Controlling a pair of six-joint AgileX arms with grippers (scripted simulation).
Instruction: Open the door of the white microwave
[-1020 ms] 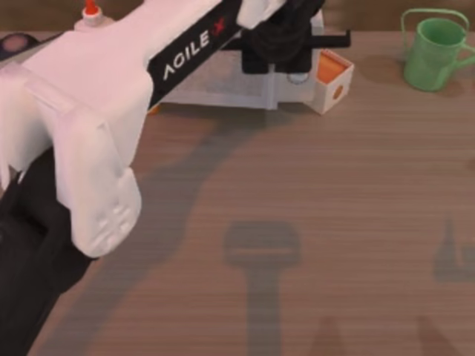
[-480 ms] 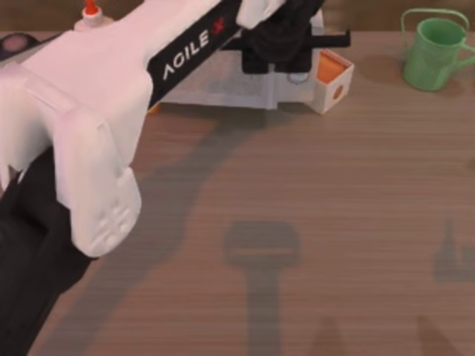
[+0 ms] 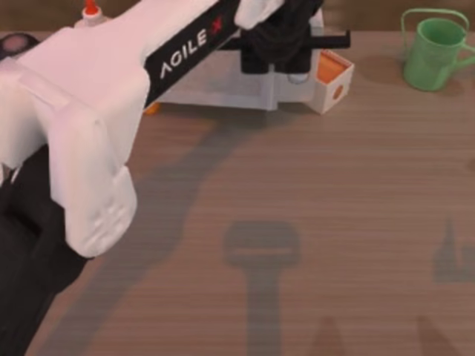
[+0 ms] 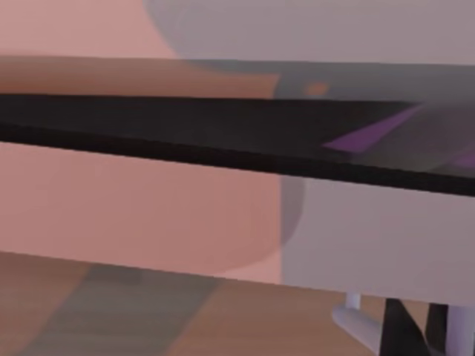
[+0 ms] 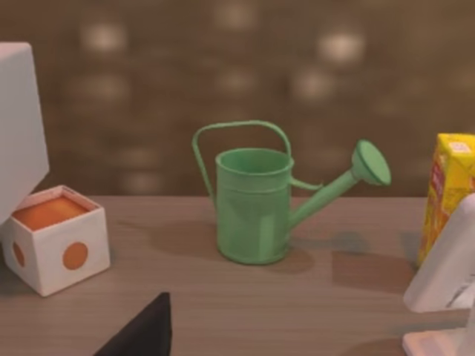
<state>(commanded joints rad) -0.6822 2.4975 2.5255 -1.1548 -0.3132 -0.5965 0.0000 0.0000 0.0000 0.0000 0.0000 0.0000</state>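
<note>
The white microwave (image 3: pixel 223 89) stands at the table's back middle, largely under my left arm. Its door (image 3: pixel 211 85), a white panel with a grey mesh window, faces the table front, and a silver knob (image 3: pixel 297 76) sits to its right. My left gripper (image 3: pixel 286 44) is at the door's right edge, near the top. In the left wrist view the door (image 4: pixel 356 245) shows below a dark gap (image 4: pixel 223 133), and its pale bar handle (image 4: pixel 356 324) runs into my dark fingers (image 4: pixel 401 330), which are shut on it. My right gripper (image 5: pixel 145 334) is parked off to the right.
A small white box with orange inside (image 3: pixel 332 78) touches the microwave's right side. A green watering can (image 3: pixel 434 52) stands at the back right, with a yellow carton (image 5: pixel 449 185) beyond it. A red-capped bottle (image 3: pixel 90 11) stands at the back left.
My left arm has shifted slightly to the left. The microwave, box and watering can stay in place.
</note>
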